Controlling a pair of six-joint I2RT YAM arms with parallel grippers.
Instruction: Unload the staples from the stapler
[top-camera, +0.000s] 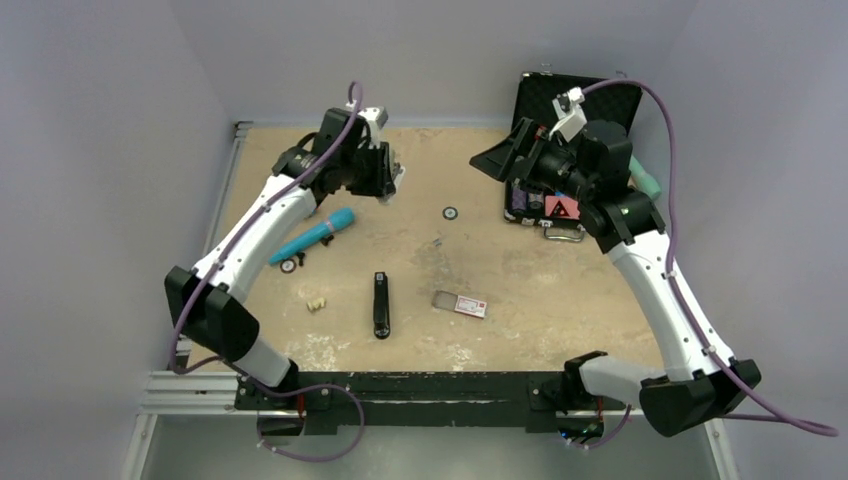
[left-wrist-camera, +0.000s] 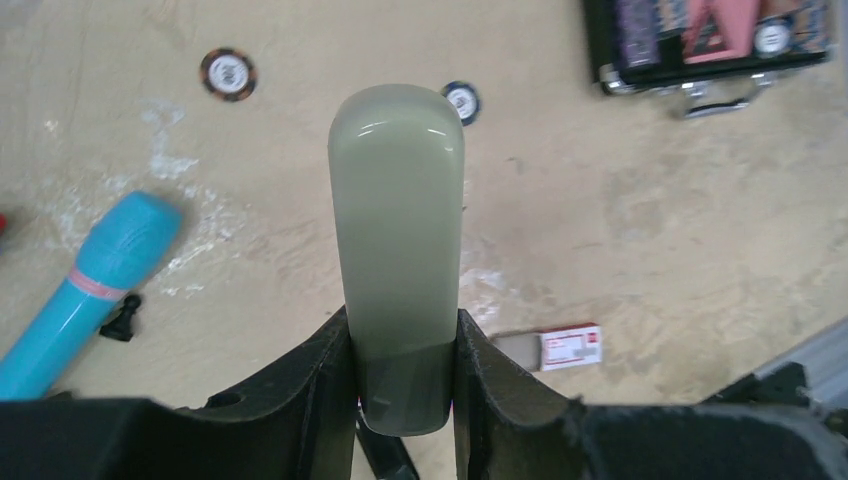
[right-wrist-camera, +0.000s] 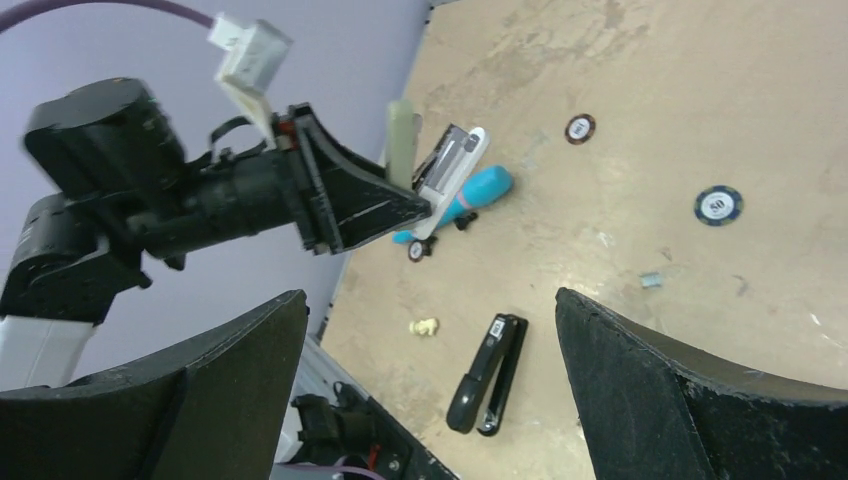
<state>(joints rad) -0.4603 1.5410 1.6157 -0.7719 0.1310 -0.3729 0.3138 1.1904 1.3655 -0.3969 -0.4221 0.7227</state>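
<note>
Fingers (left-wrist-camera: 310, 400) of L gripper (left-wrist-camera: 402, 325) pinch pale stapler (left-wrist-camera: 397, 230), arm raised; R gripper (right-wrist-camera: 430, 298) agape, aloft.

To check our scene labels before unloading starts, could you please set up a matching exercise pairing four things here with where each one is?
Things:
1. pale green stapler
2. black stapler
3. teal tube
4. black case

Places:
A. standing open at the far right
B. gripped in the left hand
C. lying flat, front and centre on the table
D. lying on the left side

Pairs: 1-B, 2-C, 3-D, 4-A.
</note>
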